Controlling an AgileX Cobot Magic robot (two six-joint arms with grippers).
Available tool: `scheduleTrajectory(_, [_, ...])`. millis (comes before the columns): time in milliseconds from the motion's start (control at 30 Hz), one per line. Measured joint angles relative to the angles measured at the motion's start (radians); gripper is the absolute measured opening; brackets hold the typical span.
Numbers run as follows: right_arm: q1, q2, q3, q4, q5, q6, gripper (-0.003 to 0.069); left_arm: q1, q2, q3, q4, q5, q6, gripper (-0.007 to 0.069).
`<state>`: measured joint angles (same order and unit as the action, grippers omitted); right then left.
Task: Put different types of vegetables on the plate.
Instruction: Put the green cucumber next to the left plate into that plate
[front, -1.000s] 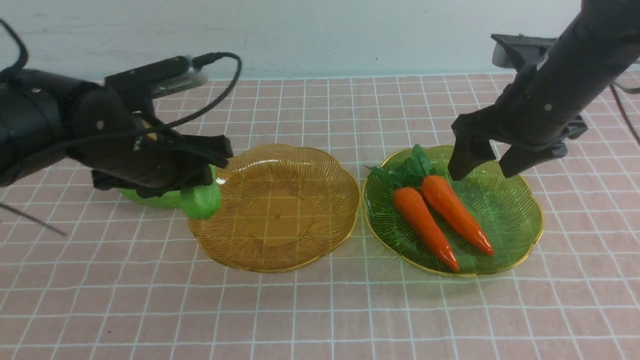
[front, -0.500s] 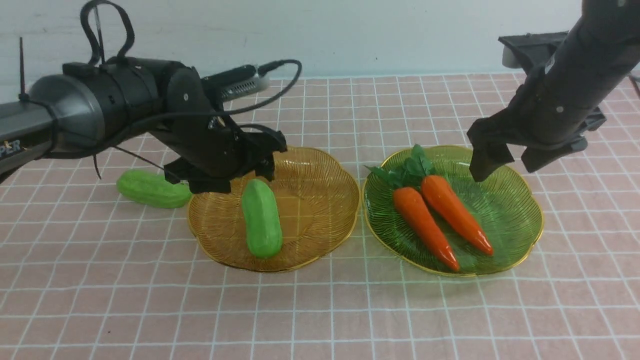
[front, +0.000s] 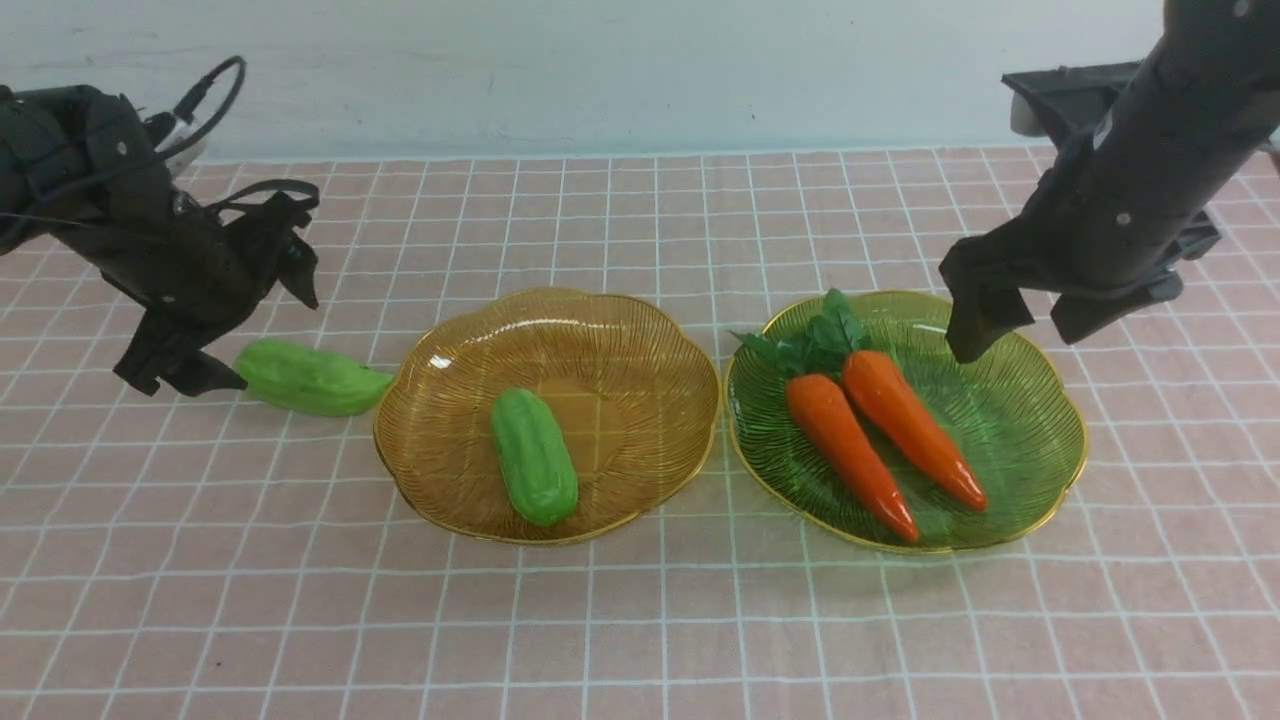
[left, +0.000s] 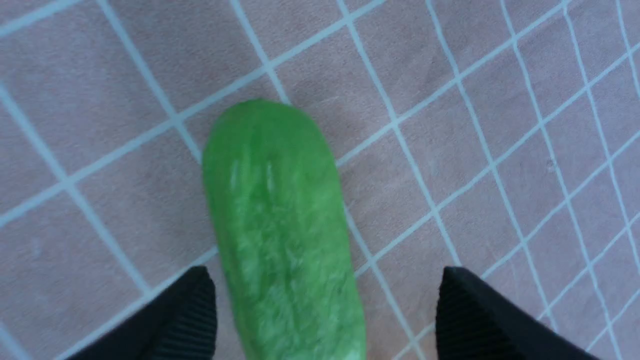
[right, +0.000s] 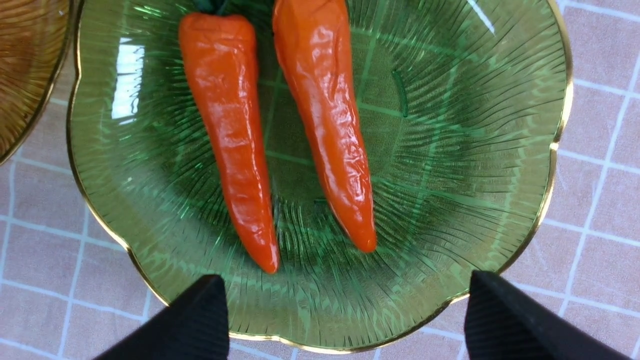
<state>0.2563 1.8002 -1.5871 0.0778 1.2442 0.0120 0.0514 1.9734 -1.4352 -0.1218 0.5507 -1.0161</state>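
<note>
One bright-green cucumber (front: 533, 457) lies in the amber glass plate (front: 630, 370). The other cucumber (front: 310, 378) (left: 280, 225) lies on the cloth left of that plate. My left gripper (front: 270, 340) (left: 324, 272) hangs open just over its left end, with the cucumber between the spread fingers and not gripped. Two orange carrots (front: 850, 450) (front: 915, 430) with leafy tops lie side by side in the green glass plate (front: 1010, 420). My right gripper (front: 1020, 340) (right: 345, 276) hovers open above the far right part of that plate, holding nothing. Both carrots (right: 230, 125) (right: 325, 115) show below it.
The two plates stand almost rim to rim on a pink cloth with a white grid (front: 640, 620). A pale wall (front: 600, 70) closes the far side of the table. The amber plate's rim (right: 30, 100) shows at the edge of the right wrist view.
My left gripper carried a cucumber to the amber plate, opened and left it there. It then swung back left over the other cucumber. The right gripper shifted slightly right.
</note>
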Motion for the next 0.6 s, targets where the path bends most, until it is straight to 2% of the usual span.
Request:
scheduleTrajectory(133, [0.0,0.0,0.0,0.0,0.0,0.0,0.0576,-0.001,0.043,0.0,-0.016,-0.068,-0.016,0.0511])
scheduleTrajectory(467, [0.0,0.0,0.0,0.0,0.0,0.001,0.0576,-0.001,0.119,-0.001,-0.027,-0.08,-0.02,0.0496])
scheduleTrajectory(600, [0.0,0.0,0.0,0.0,0.0,0.001,0.0576,-0.001,0.12,-0.001,-0.029,-0.08,0.022,0.0403])
